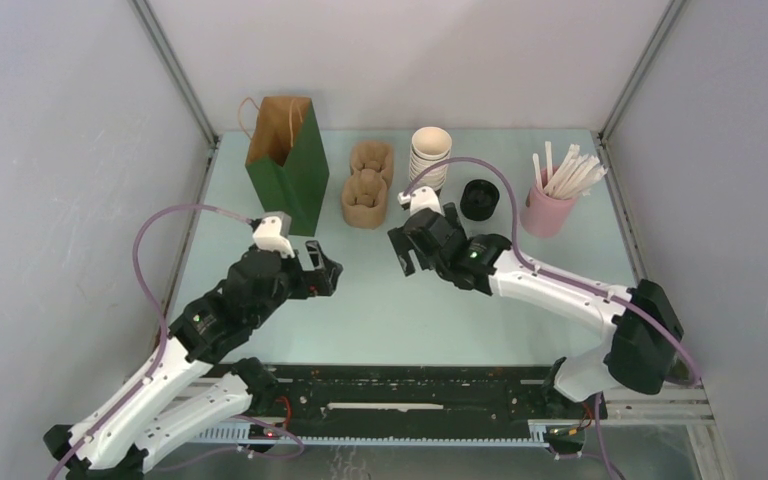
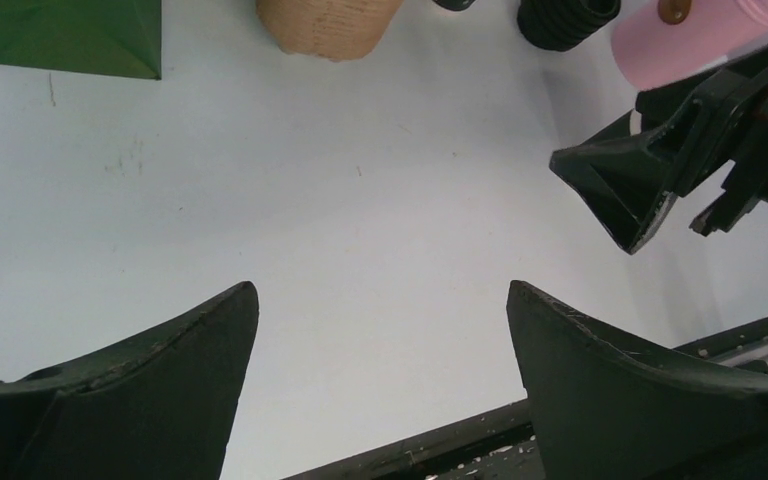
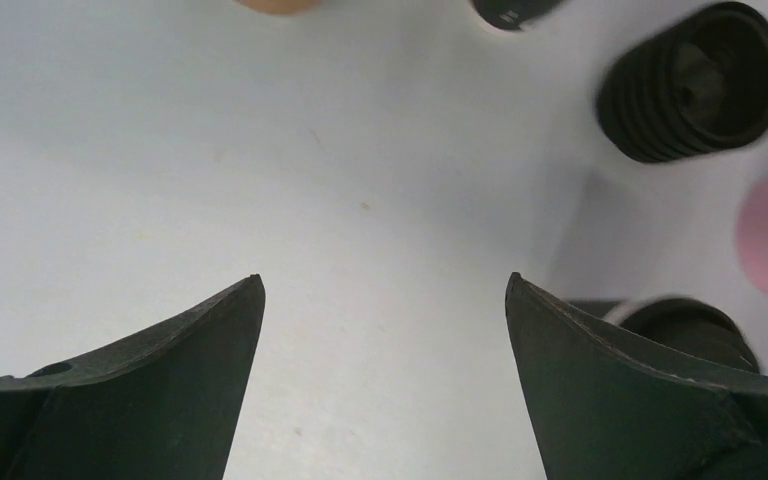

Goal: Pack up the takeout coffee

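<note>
**A:** Where is the takeout coffee (image 3: pixel 688 325) now?

**B:** In the right wrist view there is a dark round top with a thin pale line. It is at the lower right of the frame, half behind the finger. I believe this is it, but I cannot be sure. In the top view the right arm covers that place.

**A:** And the grippers?

**B:** The left gripper (image 1: pixel 328 268) is spread wide with nothing between the fingers, a little left of the centre of the top view, over the table (image 1: pixel 380 320). The right gripper (image 1: pixel 401 252) is wide too, with nothing in it. It is at the centre and faces the left one, apart from it.

**A:** What stands along the upper part?

**B:** From the left: the green bag (image 1: pixel 285 165), one brown two-cup carrier, the stack of cups (image 1: pixel 430 155), the black lids (image 1: pixel 479 198), and the pink cup (image 1: pixel 545 212) with white sticks.
</note>
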`<control>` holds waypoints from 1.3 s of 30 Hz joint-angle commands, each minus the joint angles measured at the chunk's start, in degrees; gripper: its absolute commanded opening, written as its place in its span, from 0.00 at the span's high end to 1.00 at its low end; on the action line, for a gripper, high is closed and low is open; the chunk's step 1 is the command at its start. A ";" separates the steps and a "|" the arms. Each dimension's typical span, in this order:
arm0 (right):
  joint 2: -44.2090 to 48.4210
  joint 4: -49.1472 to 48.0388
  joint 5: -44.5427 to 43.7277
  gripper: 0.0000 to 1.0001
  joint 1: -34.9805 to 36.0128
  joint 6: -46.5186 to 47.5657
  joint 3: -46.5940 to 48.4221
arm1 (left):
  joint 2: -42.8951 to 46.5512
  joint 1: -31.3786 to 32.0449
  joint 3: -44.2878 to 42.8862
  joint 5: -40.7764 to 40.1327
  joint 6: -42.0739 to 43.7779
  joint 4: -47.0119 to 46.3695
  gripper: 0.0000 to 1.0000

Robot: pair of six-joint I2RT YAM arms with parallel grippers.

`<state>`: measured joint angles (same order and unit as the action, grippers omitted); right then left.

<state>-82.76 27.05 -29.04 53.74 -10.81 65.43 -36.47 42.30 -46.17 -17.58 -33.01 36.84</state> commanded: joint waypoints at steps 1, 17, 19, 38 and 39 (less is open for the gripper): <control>-3.58 -13.23 8.33 0.00 -0.94 -1.80 1.80 | -0.75 -0.92 -1.78 -2.63 1.11 2.45 0.00; -15.81 -35.35 12.20 0.02 -3.72 -1.15 1.85 | -16.39 -22.84 -29.44 0.55 11.03 13.18 0.02; -15.66 -37.70 13.87 0.02 -3.99 -0.75 -0.28 | -19.98 -23.62 -33.94 -0.26 12.40 12.53 0.03; -19.31 -51.93 43.94 0.52 -19.40 -42.00 -2.68 | -38.80 -20.30 -28.51 11.03 9.67 -9.25 0.34; -20.01 -52.87 44.71 0.55 -19.87 -44.17 -2.69 | -40.16 -19.45 -29.44 9.43 10.25 -8.94 0.36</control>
<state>-99.94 -19.75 10.09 35.86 -39.53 62.54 -72.97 20.47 -73.58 -5.80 -24.01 32.51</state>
